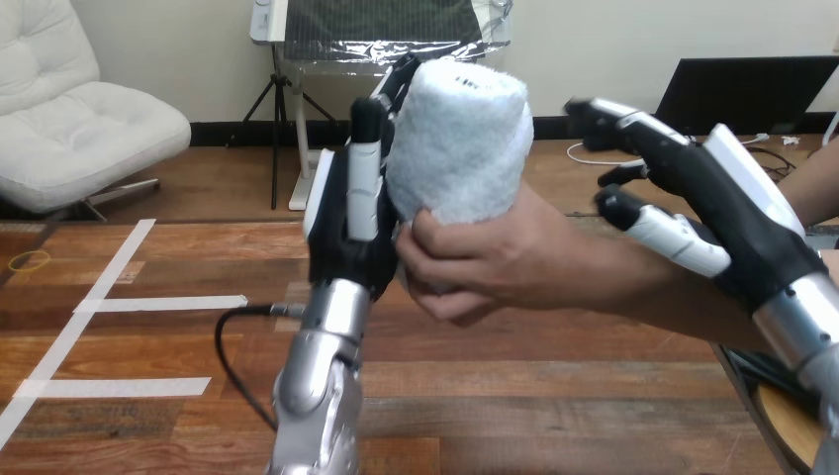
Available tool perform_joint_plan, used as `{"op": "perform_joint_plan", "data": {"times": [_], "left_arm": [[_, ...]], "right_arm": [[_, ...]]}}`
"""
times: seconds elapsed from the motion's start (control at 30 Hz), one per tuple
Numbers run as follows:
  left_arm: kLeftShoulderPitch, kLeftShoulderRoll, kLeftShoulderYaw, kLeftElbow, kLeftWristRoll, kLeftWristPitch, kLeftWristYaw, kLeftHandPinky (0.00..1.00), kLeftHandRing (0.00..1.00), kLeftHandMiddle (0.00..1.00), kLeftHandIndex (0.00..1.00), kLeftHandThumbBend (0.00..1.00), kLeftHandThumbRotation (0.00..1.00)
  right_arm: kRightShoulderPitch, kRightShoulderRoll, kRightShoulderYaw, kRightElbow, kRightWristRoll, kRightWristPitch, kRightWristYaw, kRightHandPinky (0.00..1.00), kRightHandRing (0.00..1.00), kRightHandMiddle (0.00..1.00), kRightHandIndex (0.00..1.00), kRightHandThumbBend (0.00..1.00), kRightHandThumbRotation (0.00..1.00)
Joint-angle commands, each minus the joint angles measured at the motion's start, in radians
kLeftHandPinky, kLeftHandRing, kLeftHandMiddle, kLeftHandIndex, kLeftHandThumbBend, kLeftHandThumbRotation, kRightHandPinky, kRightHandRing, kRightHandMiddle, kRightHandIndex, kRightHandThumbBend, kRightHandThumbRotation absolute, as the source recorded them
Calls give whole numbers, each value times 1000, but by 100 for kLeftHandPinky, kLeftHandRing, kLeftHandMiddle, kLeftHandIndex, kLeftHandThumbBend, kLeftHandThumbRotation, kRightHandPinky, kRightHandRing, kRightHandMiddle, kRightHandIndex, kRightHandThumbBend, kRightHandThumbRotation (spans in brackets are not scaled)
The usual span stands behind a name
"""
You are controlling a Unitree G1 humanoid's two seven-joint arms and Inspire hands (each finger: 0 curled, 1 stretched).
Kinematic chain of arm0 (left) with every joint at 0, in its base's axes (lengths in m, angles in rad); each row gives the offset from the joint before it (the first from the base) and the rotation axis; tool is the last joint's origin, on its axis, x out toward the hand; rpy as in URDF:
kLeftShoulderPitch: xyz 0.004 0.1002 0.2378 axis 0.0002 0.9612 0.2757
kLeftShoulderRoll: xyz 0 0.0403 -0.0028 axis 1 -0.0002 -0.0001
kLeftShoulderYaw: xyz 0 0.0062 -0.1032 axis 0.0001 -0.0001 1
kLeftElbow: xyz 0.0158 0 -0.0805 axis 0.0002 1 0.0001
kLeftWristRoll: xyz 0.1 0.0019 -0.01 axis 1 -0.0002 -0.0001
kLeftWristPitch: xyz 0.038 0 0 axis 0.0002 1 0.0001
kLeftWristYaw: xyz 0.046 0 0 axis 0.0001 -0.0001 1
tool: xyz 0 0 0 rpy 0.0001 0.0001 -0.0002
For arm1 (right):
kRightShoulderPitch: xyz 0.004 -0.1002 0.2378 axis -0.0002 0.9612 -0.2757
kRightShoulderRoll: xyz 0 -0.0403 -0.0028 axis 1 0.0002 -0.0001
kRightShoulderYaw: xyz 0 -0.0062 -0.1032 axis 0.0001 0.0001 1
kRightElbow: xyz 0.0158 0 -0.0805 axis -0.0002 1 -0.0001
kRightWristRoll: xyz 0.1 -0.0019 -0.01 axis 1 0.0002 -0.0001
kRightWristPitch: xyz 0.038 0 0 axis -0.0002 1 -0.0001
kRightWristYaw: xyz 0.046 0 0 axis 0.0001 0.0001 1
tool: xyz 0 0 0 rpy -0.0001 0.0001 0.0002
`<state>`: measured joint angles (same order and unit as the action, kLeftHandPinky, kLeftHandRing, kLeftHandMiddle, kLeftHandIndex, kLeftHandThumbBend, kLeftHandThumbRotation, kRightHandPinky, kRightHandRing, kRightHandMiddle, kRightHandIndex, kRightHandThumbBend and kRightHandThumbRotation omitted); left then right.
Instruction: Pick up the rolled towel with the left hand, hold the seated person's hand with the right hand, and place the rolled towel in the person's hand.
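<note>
Over taped wood planks [148, 396], person's hand [495, 262] grasps rolled towel [460, 139] beside open left hand; right hand [732, 218], released, possibly touches forearm [673, 292].

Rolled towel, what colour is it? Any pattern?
The rolled towel is plain white with no pattern; it shows best in the head view.

a single camera on the robot's head looks forward and down. it sits close in: the left hand [341, 230] and rolled towel [460, 139] loom large mid-view, the right hand [734, 226] near the right edge.
</note>
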<state>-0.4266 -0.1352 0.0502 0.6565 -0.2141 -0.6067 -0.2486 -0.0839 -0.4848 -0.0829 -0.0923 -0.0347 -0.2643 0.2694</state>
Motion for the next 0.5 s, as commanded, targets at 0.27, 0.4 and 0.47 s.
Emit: {"op": "perform_joint_plan", "data": {"times": [0.27, 0.4, 0.47], "left_arm": [[152, 61, -10, -251, -10, 71, -33, 100, 90, 89, 87, 82, 100], [196, 78, -14, -312, -11, 89, -38, 99, 90, 89, 86, 82, 100], [223, 86, -15, -353, -17, 107, -41, 99, 90, 89, 86, 83, 100]], "right_arm": [[49, 134, -32, -120, 92, -99, -70, 80, 90, 91, 92, 90, 100], [68, 157, -32, -141, 145, -122, -56, 84, 92, 93, 94, 91, 100], [82, 172, -34, -157, 151, -134, -65, 85, 93, 93, 94, 91, 100]]}}
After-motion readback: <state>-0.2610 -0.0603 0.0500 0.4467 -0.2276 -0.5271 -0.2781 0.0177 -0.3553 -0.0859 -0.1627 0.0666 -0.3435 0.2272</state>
